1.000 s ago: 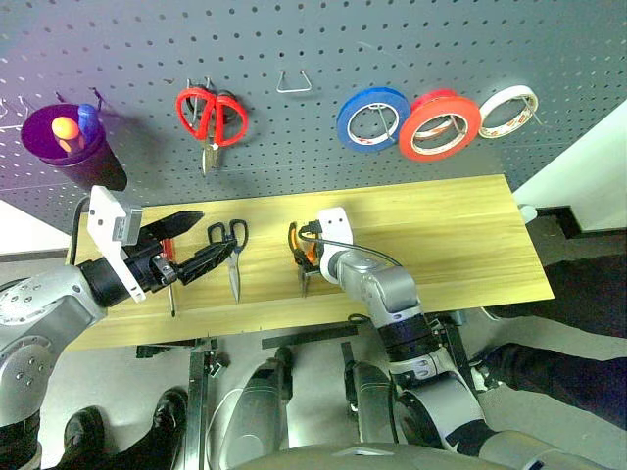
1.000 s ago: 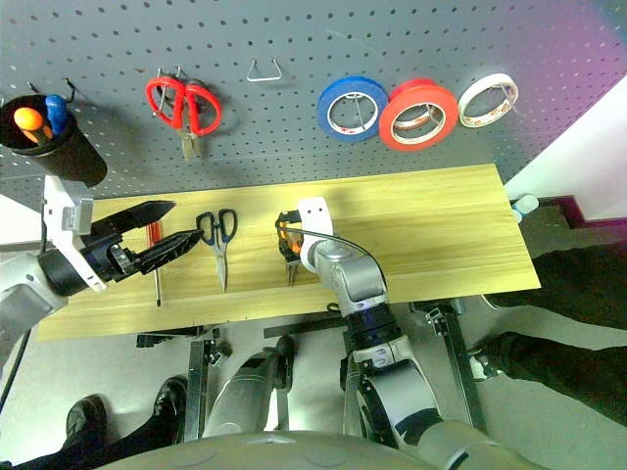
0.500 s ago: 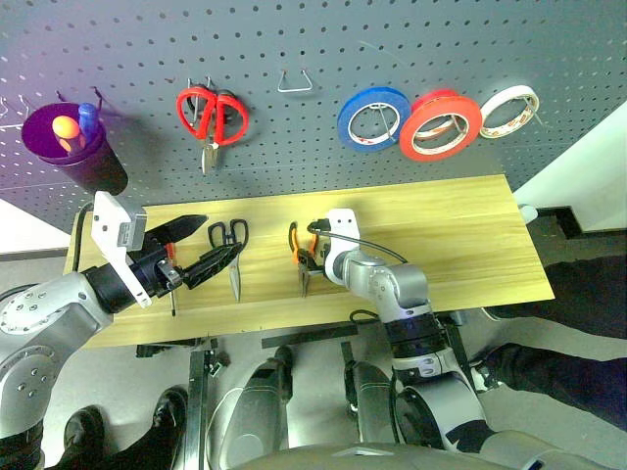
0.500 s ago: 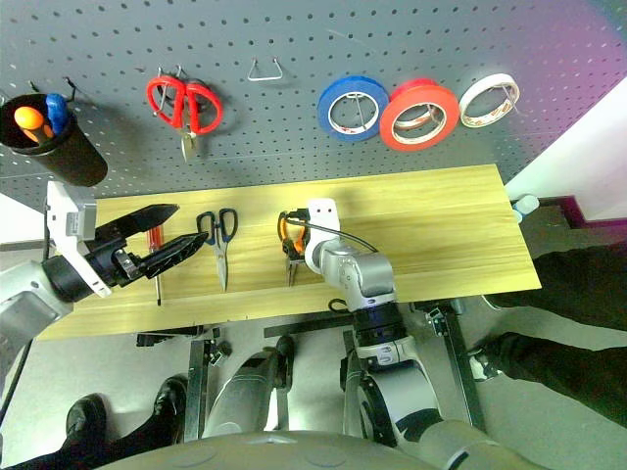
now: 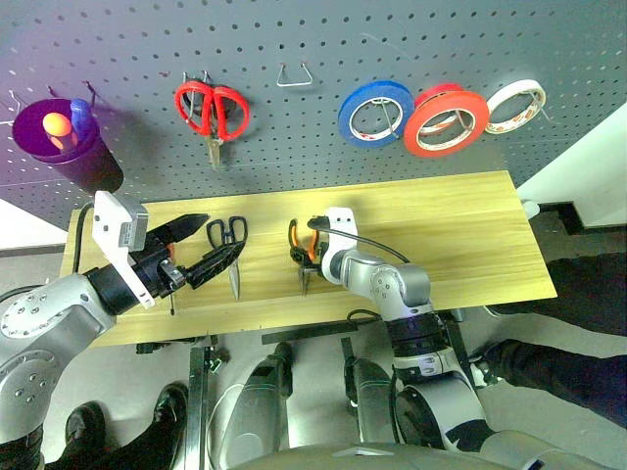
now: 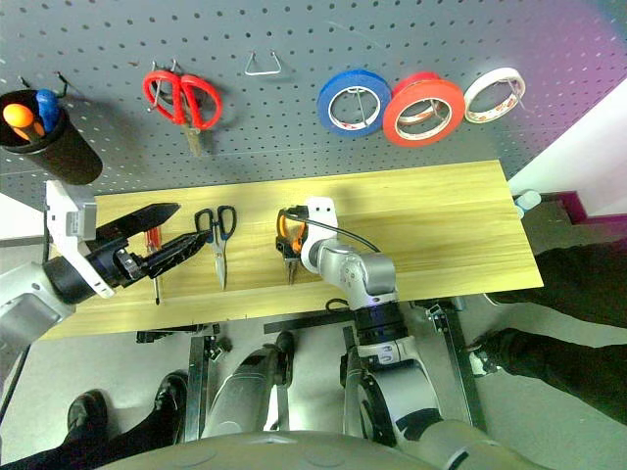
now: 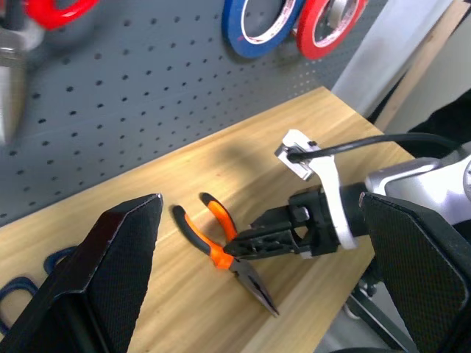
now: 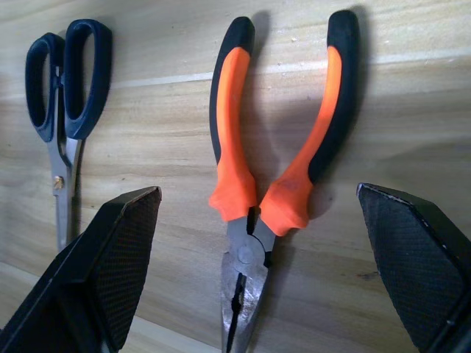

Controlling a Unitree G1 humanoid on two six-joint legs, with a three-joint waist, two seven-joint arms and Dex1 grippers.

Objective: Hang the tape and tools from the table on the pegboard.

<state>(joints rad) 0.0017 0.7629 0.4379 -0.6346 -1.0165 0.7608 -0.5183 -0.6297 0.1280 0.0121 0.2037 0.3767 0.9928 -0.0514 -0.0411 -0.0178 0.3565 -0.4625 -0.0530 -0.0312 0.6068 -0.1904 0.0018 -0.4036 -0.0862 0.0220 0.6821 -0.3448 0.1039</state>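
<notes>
Pliers point(image 5: 302, 257) lie flat on the bench point(image 5: 470, 235), handles toward the pegboard point(image 5: 294, 39); in the left eye view we see our right gripper point(image 5: 306, 257) poised right over them, presumably lining up a grasp. Our left gripper point(image 5: 201, 245) hangs wide and empty above the bench's left end, with the red-handled screwdriver point(image 5: 168, 266) beneath it and the dark-handled scissors point(image 5: 231, 251) just beside. The orange-red tape point(image 5: 447, 121) already hangs on the pegboard between a blue roll point(image 5: 374, 114) and a white roll point(image 5: 515, 106), so we judge that part done. Red scissors point(image 5: 212, 114) hang from a hook too, and a wire hook point(image 5: 294, 78) stands free.

From the right eye view, a dark cup point(image 6: 37, 147) on the pegboard holds an orange-tipped and a blue-tipped item; what they are we cannot tell.

In the left wrist view, the right gripper's tips sit right at the pliers' joint, whether touching we cannot say.

Through the right wrist view, the jaws stand wide on either side of the orange handles, not closed on anything yet; the scissors lie alongside, apart.
</notes>
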